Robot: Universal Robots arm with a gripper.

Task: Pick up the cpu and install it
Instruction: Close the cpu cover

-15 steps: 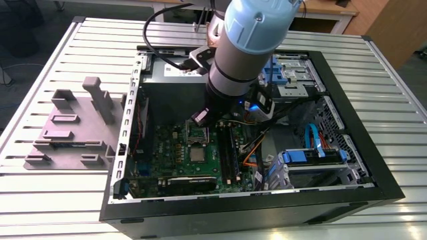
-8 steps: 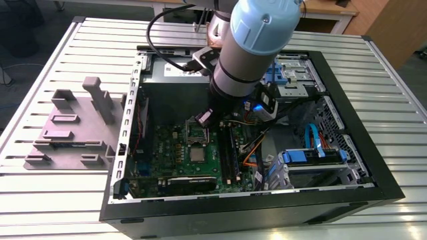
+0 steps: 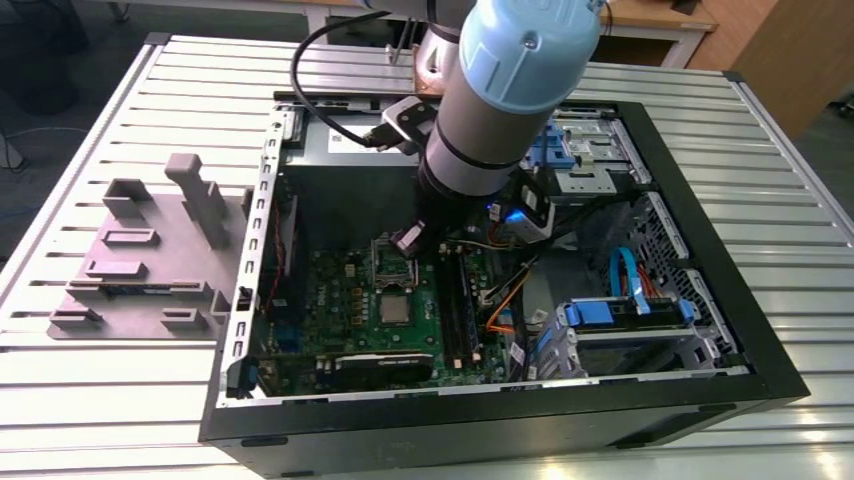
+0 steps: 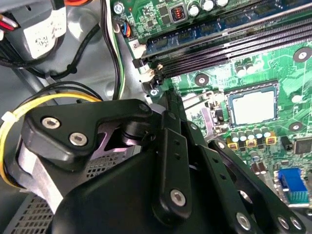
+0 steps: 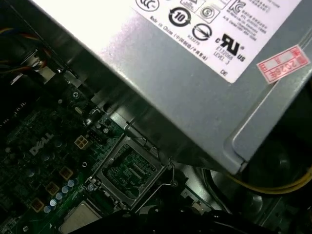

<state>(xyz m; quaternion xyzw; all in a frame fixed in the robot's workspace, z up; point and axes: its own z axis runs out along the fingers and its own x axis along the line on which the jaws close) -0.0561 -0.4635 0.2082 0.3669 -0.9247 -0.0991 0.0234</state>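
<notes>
Install stage: the gripper (image 3: pixel 407 244), shut on nothing, hangs by the open socket (image 5: pixel 129 168). The cpu (image 4: pixel 252 107) lies just beyond, already seated in the socket.

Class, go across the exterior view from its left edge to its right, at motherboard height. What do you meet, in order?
mauve-grey tray → case's left wall → cpu → memory slots → drive bay with blue clips
</notes>
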